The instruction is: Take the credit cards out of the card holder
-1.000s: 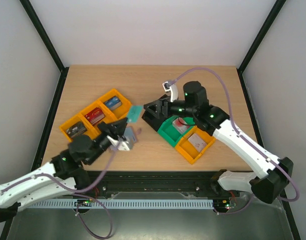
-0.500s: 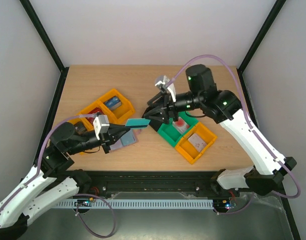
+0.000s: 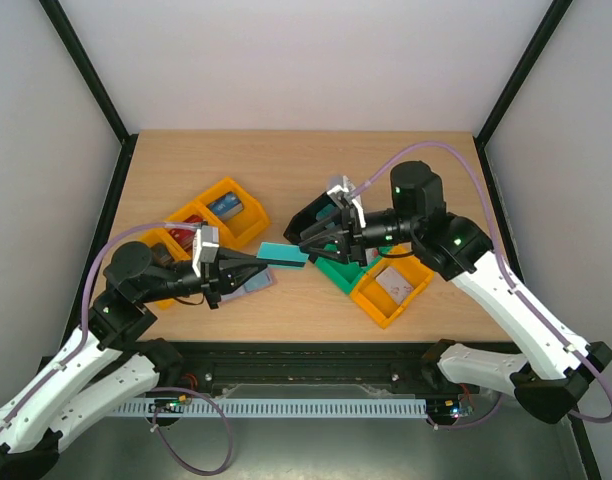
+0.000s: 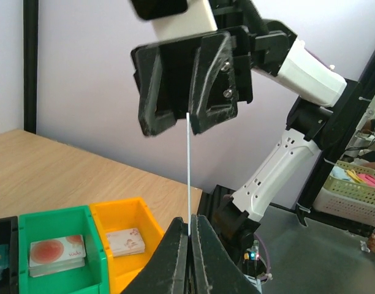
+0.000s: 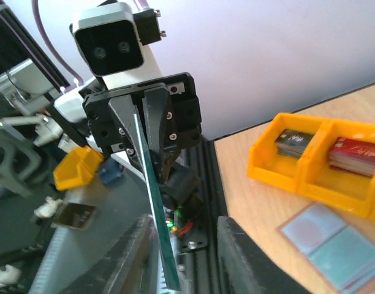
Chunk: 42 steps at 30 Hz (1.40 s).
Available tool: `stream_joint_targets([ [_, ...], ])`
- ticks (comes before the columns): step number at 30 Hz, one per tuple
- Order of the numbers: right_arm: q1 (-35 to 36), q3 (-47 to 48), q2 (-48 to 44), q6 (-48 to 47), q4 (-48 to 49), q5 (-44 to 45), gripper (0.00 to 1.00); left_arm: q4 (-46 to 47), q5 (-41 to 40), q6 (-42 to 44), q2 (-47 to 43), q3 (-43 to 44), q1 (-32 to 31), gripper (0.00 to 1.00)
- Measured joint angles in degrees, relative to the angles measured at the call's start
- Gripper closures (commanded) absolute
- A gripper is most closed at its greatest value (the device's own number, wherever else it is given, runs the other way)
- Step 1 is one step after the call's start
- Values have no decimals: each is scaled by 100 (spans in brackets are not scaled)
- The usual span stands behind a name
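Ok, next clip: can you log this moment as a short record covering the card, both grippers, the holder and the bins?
teal card: off the table, spanning between the two grippers
left gripper: shut on teal card at one end
right gripper: jaws apart, either side of the card's other end
card holder: lying open on the table, pale blue inside facing up
orange bin: cards in its compartments
green bin: a stack of cards, the top one with a red design
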Motion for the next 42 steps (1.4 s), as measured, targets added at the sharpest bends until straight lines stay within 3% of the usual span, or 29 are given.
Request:
stream_joint_targets([
  [4,2,-354,26,302,378,-195,78,59,26,-46,4,0,0,97],
  [8,4,-564,70,468,577,-413,98,63,22,-63,4,-2,4,97],
  [12,17,-645,17,614,815,-575,98,68,-48,-81,0,-15,33,97],
  [13,17,-667,-7,638,868,-579,98,70,-70,-81,0,-15,33,88],
  [16,35,-748,-114,660,990,-400,98,48,-262,-81,-37,-37,48,17],
  [17,39,-758,-153,645,986,-251,98,15,-400,-101,-81,-83,76,3],
  [18,37,-758,-181,608,968,-48,98,-31,-522,-122,-127,-133,118,0],
  [21,39,-682,-190,358,686,957,98,-216,-1029,-243,-356,-400,455,0],
  [29,31,-522,680,-1110,260,5136,99,-778,-2618,-909,-1217,-1167,2031,0],
  [36,-42,-1985,1056,-2994,1235,6255,99,-1399,-3812,-1600,-1480,-1921,3097,0],
  [42,-162,-2031,1821,-3786,2037,6647,98,-1388,-4194,-1727,-1937,-2352,3204,0],
])
